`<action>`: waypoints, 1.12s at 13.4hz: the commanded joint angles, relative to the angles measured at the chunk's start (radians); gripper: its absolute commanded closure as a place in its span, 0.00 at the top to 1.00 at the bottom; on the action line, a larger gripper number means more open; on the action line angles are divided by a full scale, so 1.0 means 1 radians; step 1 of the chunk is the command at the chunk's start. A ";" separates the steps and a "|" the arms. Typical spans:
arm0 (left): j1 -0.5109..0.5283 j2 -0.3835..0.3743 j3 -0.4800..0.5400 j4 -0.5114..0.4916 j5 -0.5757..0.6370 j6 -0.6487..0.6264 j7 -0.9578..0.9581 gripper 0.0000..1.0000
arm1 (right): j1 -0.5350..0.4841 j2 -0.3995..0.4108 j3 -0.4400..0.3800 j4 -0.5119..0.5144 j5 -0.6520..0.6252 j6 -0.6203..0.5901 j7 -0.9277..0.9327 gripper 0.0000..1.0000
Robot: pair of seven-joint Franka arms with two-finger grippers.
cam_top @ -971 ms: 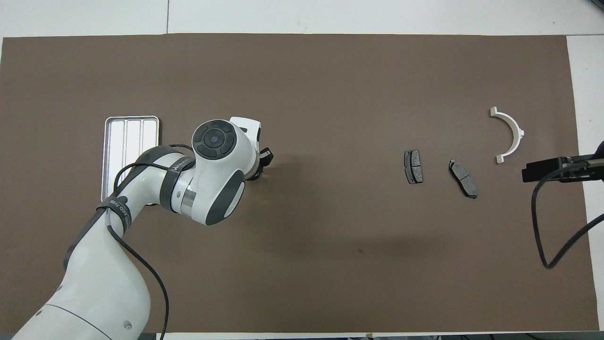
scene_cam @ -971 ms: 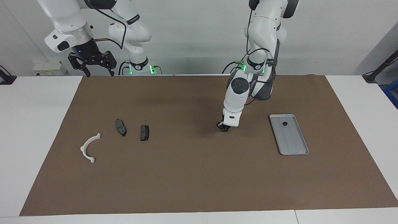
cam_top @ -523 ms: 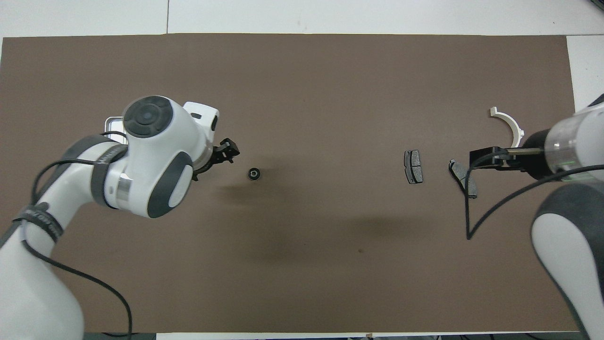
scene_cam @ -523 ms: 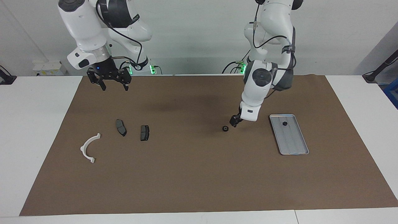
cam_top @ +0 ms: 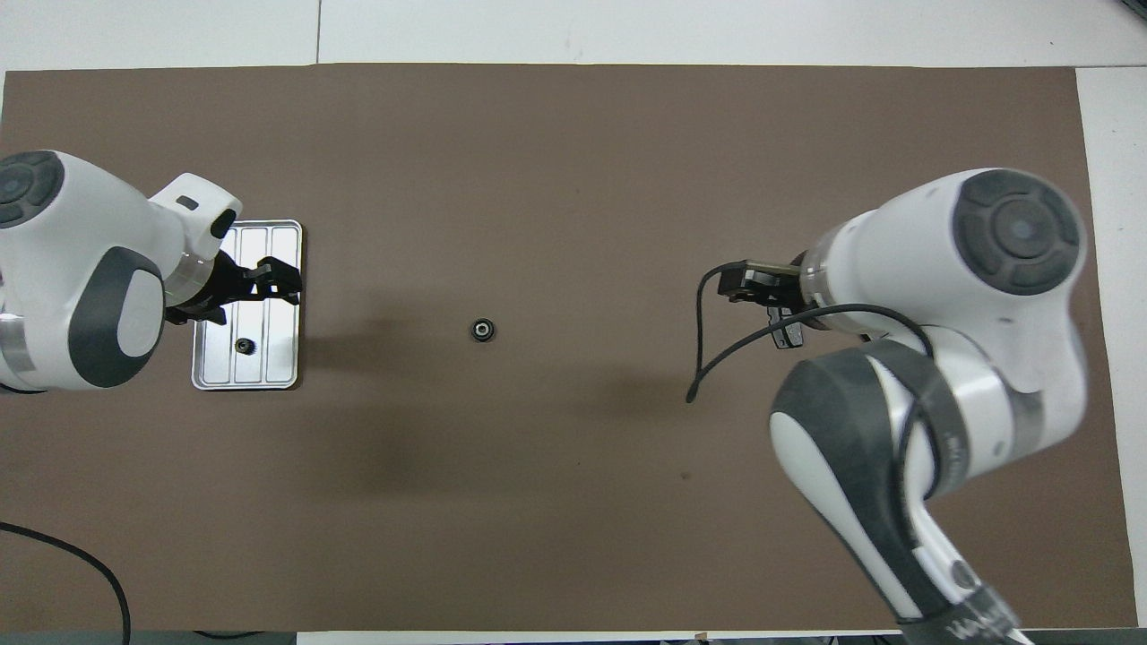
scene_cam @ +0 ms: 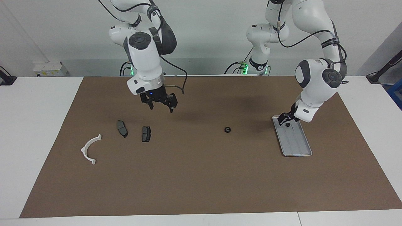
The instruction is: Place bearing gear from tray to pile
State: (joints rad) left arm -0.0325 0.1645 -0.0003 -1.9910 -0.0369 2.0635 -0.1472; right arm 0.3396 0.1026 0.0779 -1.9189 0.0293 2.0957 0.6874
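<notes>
A brown mat (scene_cam: 201,175) covers the table. The tray (scene_cam: 296,144) lies toward the left arm's end, one small gear (scene_cam: 287,124) inside. The left gripper (scene_cam: 285,117) hangs over that gear, fingers apart, holding nothing. The right gripper (scene_cam: 161,104) hovers, fingers spread, above the mat near the pile (scene_cam: 122,128). Another gear (scene_cam: 227,129) sits on the mat between tray and pile.
</notes>
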 commanded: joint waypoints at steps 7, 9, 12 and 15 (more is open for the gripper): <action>0.040 -0.008 -0.012 -0.155 0.048 0.159 0.133 0.58 | 0.240 0.368 -0.012 0.262 -0.128 0.098 0.364 1.00; 0.052 -0.003 -0.012 -0.160 0.048 0.162 0.135 0.54 | 0.262 0.466 -0.009 0.377 -0.196 0.057 0.480 1.00; 0.066 -0.003 -0.014 -0.169 0.048 0.162 0.133 0.54 | 0.302 0.551 -0.007 0.499 -0.186 -0.018 0.541 1.00; 0.066 -0.010 -0.014 -0.221 0.048 0.223 0.132 0.49 | 0.305 0.620 -0.006 0.624 -0.181 -0.049 0.547 1.00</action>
State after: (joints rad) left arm 0.0199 0.1686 -0.0034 -2.1584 -0.0056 2.2242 -0.0214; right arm 0.6456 0.6615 0.0702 -1.4126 -0.1402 2.0833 1.2146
